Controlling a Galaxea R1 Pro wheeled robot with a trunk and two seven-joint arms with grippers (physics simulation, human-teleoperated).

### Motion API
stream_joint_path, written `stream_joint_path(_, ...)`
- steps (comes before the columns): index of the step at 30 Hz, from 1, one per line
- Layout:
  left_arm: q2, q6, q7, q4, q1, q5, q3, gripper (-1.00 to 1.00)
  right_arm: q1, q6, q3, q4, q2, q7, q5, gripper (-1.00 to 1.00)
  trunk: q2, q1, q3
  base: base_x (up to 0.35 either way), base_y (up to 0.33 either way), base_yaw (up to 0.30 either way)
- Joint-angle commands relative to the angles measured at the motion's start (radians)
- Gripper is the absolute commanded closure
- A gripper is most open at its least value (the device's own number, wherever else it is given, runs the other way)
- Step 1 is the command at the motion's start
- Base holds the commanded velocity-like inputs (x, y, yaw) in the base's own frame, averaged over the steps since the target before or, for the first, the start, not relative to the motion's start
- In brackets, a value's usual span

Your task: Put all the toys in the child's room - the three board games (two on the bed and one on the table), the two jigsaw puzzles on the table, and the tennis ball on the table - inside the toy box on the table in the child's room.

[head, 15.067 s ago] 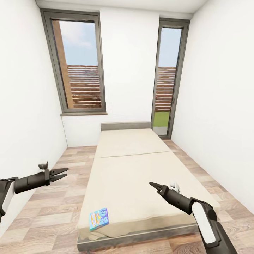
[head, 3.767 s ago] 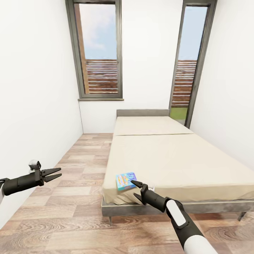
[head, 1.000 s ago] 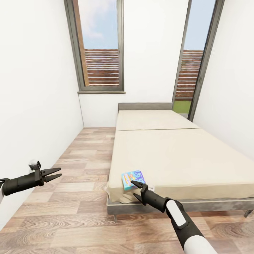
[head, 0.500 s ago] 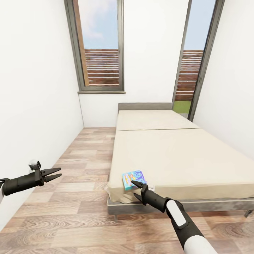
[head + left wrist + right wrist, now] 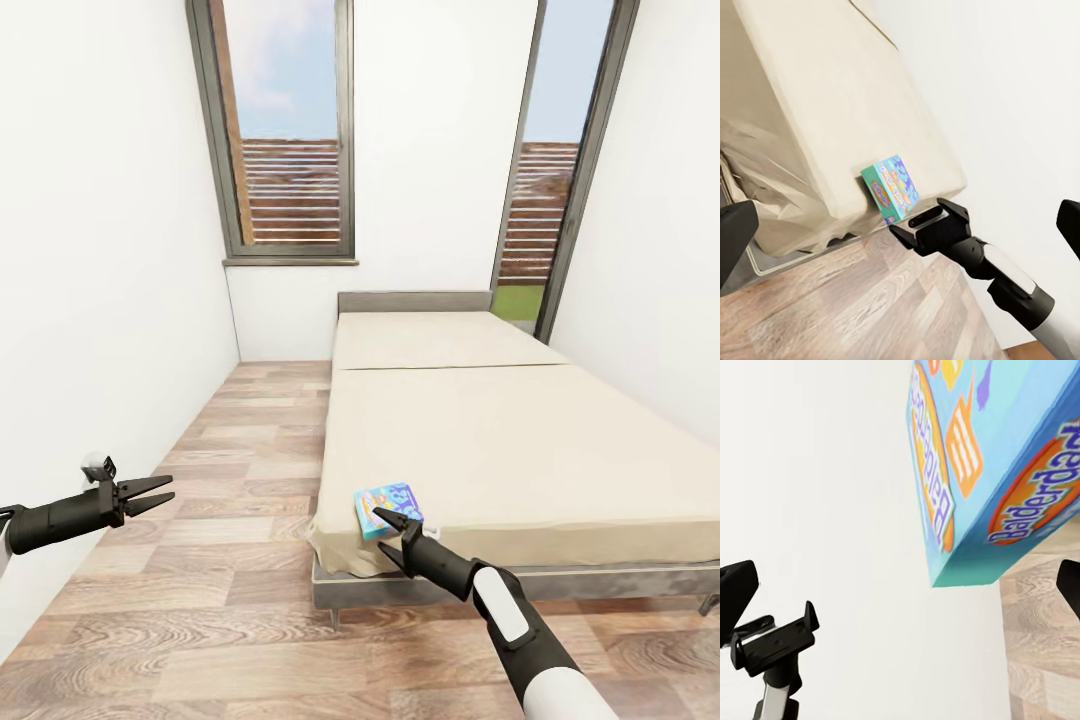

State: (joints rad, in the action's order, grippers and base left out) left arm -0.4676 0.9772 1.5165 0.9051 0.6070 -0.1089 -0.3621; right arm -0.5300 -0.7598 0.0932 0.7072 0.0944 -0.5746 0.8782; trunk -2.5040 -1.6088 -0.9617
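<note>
**Right gripper closing in on the board game at the bed's corner**

The bed stretched away ahead of the right gripper, its near corner just beyond the fingertips. The board game lay flat on that corner, directly in front of the wide-spread jaws and close to the mattress edge. The left gripper hung well off to the side over the floor, jaws parted and empty. The risk, as I judged it: the box sat so near the edge that a low or glancing approach could nudge it off onto the floor, or the fingers could snag the sheet instead.
</note>
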Motion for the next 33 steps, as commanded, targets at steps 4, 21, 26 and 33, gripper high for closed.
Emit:
stream_joint_path(4, 0.0, 0.011, 0.004, 0.0, 0.0, 0.0, 0.0, -1.0, 0.0, -0.006, 0.014, 0.0, 0.001, -0.009, -0.001, -1.0, 0.0, 0.0, -0.001, 0.0, 0.002, 0.0)
stream_joint_path(21, 0.001, 0.011, 0.004, 0.0, 0.0, 0.0, 0.0, -1.0, 0.001, -0.007, 0.07, 0.0, 0.001, -0.014, -0.002, -1.0, 0.0, 0.0, -0.001, 0.0, 0.028, 0.0)
stream_joint_path(26, 0.001, 0.011, 0.004, 0.0, 0.0, 0.0, 0.0, -1.0, 0.001, -0.007, 0.071, 0.0, 0.001, -0.014, -0.002, -1.0, 0.0, 0.0, -0.001, 0.0, 0.106, 0.0)
stream_joint_path(33, 0.001, 0.01, 0.004, 0.0, 0.0, 0.0, 0.0, -1.0, 0.001, -0.007, 0.071, 0.0, 0.001, -0.014, -0.002, -1.0, 0.0, 0.0, -0.001, 0.0, 0.026, 0.0)
